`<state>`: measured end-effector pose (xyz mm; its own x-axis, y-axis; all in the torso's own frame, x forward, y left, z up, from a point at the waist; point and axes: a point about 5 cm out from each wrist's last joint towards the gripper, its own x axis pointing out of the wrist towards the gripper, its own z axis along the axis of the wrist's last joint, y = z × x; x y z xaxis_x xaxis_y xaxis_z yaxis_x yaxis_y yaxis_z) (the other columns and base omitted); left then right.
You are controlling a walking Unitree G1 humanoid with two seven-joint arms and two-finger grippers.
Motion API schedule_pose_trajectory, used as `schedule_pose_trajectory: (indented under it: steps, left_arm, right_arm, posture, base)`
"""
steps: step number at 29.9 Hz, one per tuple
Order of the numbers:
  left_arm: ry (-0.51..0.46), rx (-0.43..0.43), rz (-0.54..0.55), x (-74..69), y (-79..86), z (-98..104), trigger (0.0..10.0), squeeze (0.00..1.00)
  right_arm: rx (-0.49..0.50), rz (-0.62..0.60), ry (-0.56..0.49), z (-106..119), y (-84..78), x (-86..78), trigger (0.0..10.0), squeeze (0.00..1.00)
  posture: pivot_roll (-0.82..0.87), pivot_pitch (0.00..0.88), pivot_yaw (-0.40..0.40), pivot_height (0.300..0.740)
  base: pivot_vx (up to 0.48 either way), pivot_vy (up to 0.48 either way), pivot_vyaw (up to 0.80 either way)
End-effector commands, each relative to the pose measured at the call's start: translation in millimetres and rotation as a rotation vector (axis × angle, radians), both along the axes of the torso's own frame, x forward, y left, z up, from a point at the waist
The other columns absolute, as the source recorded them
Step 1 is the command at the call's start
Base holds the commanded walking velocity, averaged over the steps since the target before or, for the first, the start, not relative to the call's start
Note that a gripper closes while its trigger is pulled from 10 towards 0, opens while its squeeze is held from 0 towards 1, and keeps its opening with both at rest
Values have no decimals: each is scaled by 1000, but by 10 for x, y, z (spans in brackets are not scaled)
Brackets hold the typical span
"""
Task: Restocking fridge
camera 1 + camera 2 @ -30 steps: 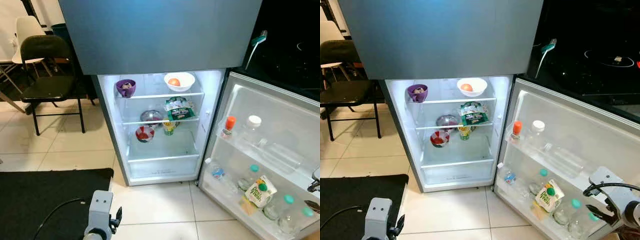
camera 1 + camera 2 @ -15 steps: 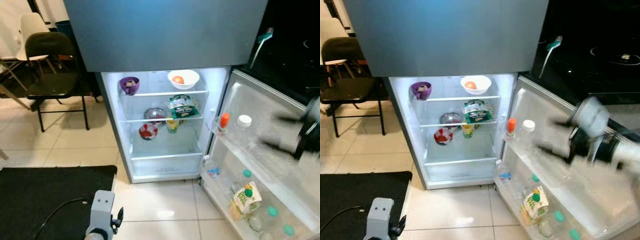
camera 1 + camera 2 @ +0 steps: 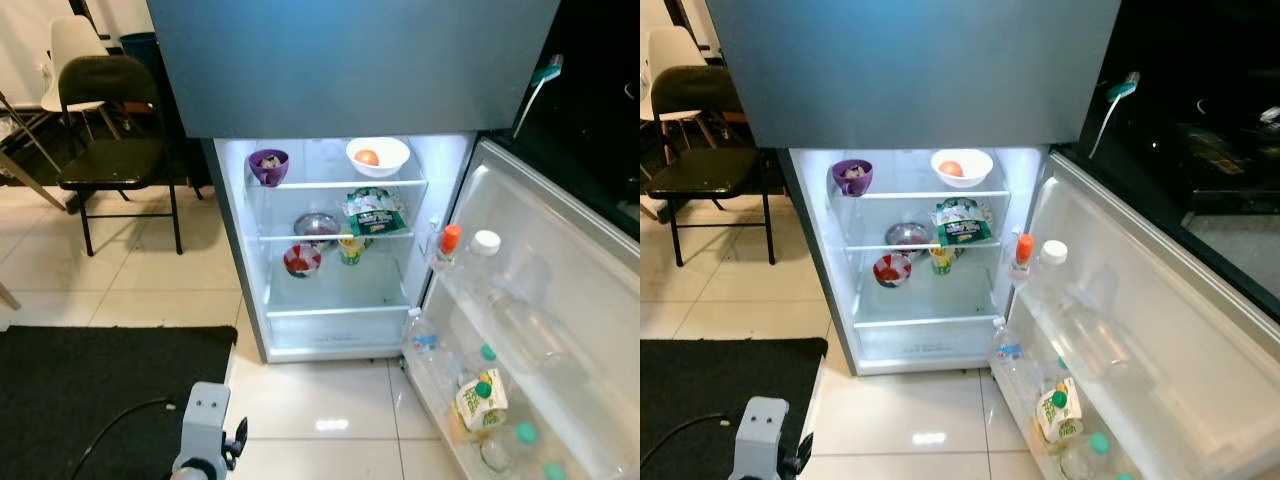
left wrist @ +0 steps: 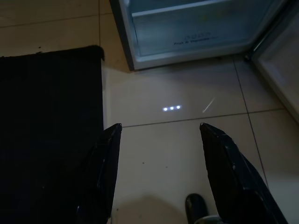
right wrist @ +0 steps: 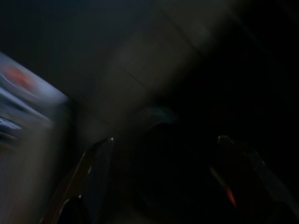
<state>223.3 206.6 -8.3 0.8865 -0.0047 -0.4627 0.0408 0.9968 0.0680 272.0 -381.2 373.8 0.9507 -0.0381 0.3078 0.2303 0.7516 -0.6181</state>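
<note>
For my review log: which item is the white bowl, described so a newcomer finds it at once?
Start at the open fridge under the grey upper door. On its top glass shelf stand two bowls; the white bowl is the right-hand one. It is wide, holding one orange-red fruit, while its neighbour, the purple bowl, is smaller.

i've got the fridge (image 3: 340, 330) at frame centre, its door (image 3: 560, 330) swung out to the lower right. top shelf: small bowl (image 3: 268, 165) at left, wide bowl (image 3: 378, 156) w/ a fruit (image 3: 367, 157) in it at right. mid shelf: a packet (image 3: 372, 210) at right, lidded bowl (image 3: 316, 225) left of it. below that shelf, a cup (image 3: 302, 260) left, jar (image 3: 351, 249) right. door racks: 3 bottles (image 3: 450, 243) upper, carton (image 3: 478, 398) lower. chair (image 3: 115, 150) upper left, mat (image 3: 100, 390) lower left, beside the fridge base.
</note>
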Motion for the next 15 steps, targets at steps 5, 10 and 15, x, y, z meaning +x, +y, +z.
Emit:
schedule_pose_trajectory:
  steps: [5, 10, 15]
  left_arm:
    - [42, -5, 8, -94, -5, -95, 10000, 0]
    - [60, -1, 10, -135, 13, -130, 10000, 0]
    - [84, 11, 7, -194, 48, -172, 10000, 0]
  right_arm:
    - [6, -422, 28, -240, -651, -286, 10000, 0]
    - [43, -467, 237, -850, -852, -387, 10000, 0]
    - [320, -285, 339, -1544, -703, -303, 10000, 0]
  posture:
    - [-152, 111, 17, 740]
    - [-156, 116, 18, 740]
    - [-152, 121, 24, 740]
  base:
    - [0, 0, 0]
    - [0, 0, 0]
    - [0, 0, 0]
